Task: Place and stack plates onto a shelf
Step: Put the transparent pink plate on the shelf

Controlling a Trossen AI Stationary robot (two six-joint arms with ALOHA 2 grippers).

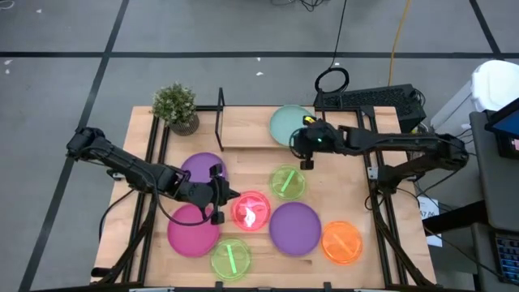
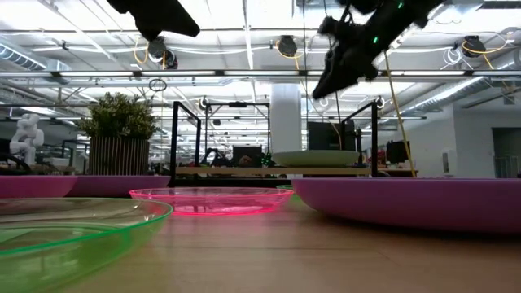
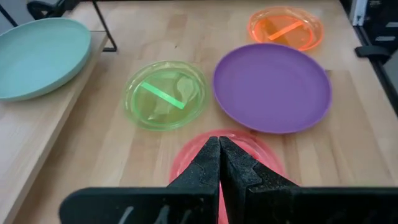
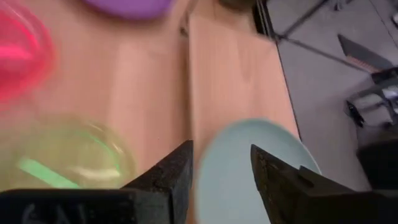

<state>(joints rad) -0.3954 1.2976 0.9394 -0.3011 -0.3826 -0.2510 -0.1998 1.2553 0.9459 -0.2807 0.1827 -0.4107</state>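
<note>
Several plates lie flat on the wooden table: purple (image 1: 203, 169) and magenta (image 1: 195, 229) on the left, red-pink (image 1: 251, 211) in the middle, a second purple (image 1: 294, 229), orange (image 1: 341, 242), and two lime-green ones (image 1: 287, 182) (image 1: 231, 259). A teal plate (image 1: 290, 123) rests on the right part of the shelf (image 1: 243, 130). My left gripper (image 1: 223, 199) (image 3: 219, 142) is shut and hangs high over the red-pink plate's (image 3: 267, 152) left edge. My right gripper (image 1: 306, 146) (image 4: 221, 149) is open, raised above the near rim of the teal plate (image 4: 261, 134).
A potted plant (image 1: 175, 105) stands at the table's far left corner beside the shelf's black upright end (image 1: 220, 118). The left part of the shelf board (image 3: 37, 124) is bare. A keyboard (image 1: 377, 99) lies beyond the far right edge.
</note>
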